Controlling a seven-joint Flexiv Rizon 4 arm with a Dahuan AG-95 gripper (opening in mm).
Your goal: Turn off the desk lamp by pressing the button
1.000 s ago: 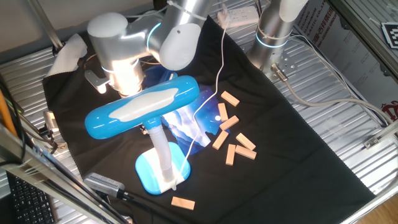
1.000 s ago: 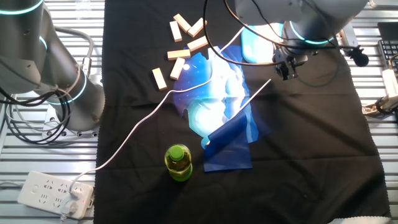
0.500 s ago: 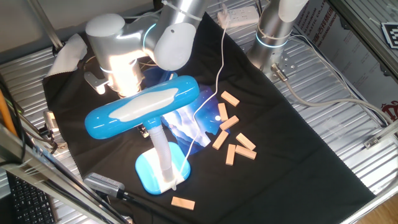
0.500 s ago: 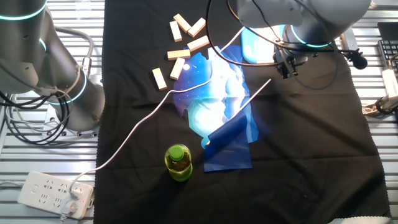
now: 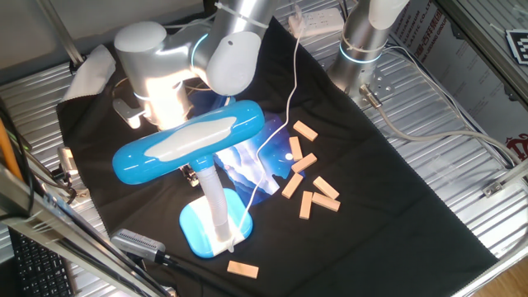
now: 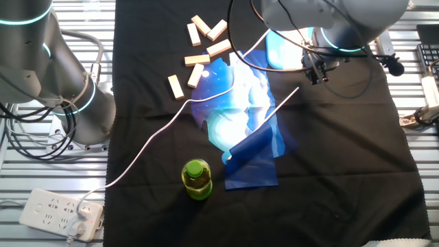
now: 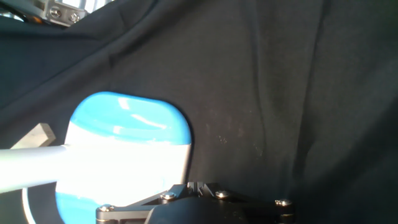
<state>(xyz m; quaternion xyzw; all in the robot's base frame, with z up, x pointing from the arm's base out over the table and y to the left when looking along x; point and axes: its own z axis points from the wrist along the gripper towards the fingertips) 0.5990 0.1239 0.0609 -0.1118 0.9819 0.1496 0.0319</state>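
The desk lamp has a sky-blue oval head with a white top panel (image 5: 190,140), a white neck (image 5: 212,196) and a rounded blue base (image 5: 200,228). It is lit and throws white light on its base and a blue-and-white printed sheet. My arm reaches behind and below the head, which hides my gripper in this fixed view. In the other fixed view my gripper (image 6: 317,73) hangs just beside the bright base (image 6: 282,46). In the hand view the base (image 7: 127,134) lies left of my gripper (image 7: 200,186), whose fingertips touch each other. I cannot see the button.
The white cord (image 6: 151,140) runs across the cloth to a power strip (image 6: 62,213). A green bottle (image 6: 197,178) stands near the cloth's edge. Several wooden blocks (image 5: 309,177) lie beside the lamp. A second arm's base (image 6: 75,103) stands off the cloth.
My arm has shifted slightly behind the lamp head, carrying the gripper a little closer to the base. The lamp stays lit and has not moved.
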